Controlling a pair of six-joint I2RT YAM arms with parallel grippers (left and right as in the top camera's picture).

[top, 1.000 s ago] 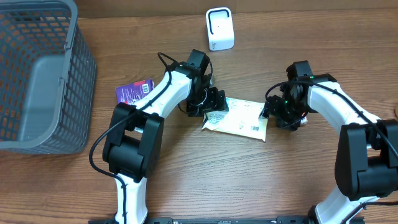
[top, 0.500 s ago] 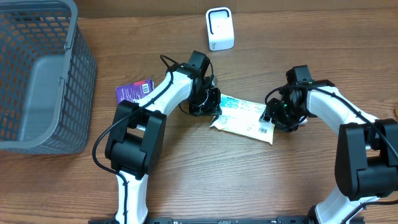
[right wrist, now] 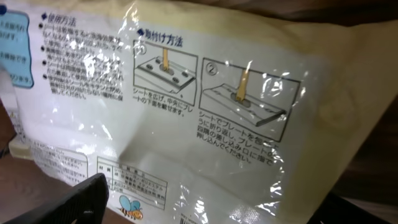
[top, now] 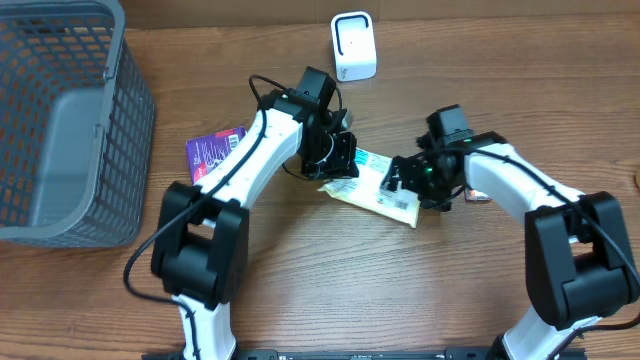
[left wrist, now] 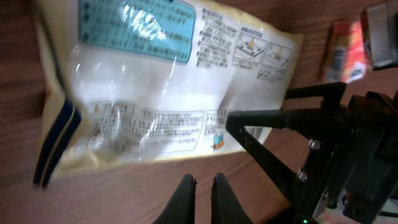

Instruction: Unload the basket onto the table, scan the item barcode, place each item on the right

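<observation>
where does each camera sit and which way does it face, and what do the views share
Overhead: fixed above the wooden table, facing down; both arms show, left gripper and right gripper at a cream plastic packet.
Left wrist: on the left arm, facing past its own shut fingers to the packet; the right gripper shows beyond.
Right wrist: on the right arm, close on the packet's printed face; two dark fingers show at the edge.
Shared: all three see the packet.

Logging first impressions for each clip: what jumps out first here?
Both arms meet mid-table over a cream packet with Japanese print, the left gripper shut beside it, the right gripper open at its other end. The white scanner stands beyond, a grey basket at far left.
</observation>
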